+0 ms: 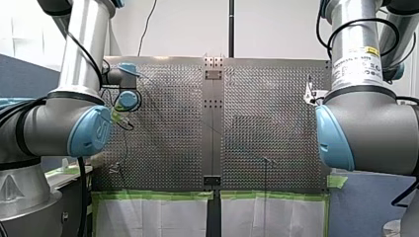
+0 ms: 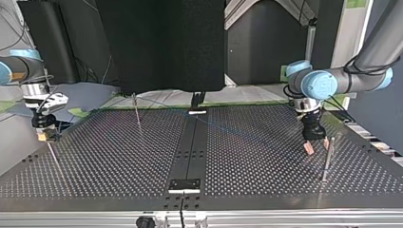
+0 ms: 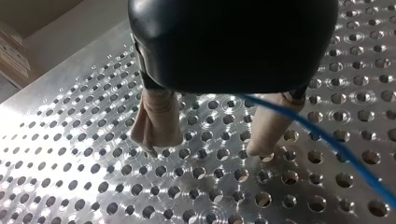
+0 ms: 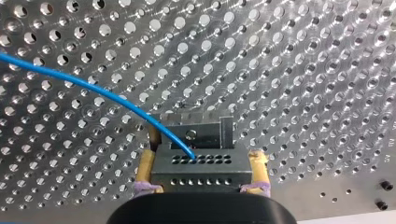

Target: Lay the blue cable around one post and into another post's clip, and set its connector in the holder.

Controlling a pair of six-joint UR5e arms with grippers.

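In the right wrist view my right gripper (image 4: 204, 161) is shut with its yellow pads on a grey connector block (image 4: 201, 171). The blue cable (image 4: 107, 95) leaves the block's face and curves away over the perforated plate. A small grey fitting (image 4: 201, 132) sits just ahead of the block. My left gripper (image 3: 208, 147) is open, its beige pads just above the plate, and the blue cable (image 3: 336, 147) passes beside one finger. In the top view my left gripper (image 2: 317, 146) hangs beside a thin post (image 2: 327, 159), and my right gripper (image 2: 45, 135) is at the far left.
A second thin post (image 2: 137, 111) stands at the back left of the top view. A dark centre strip (image 2: 190, 152) with small brackets (image 2: 185, 185) divides the perforated table. Green tape (image 1: 163, 195) edges the plate in the front view.
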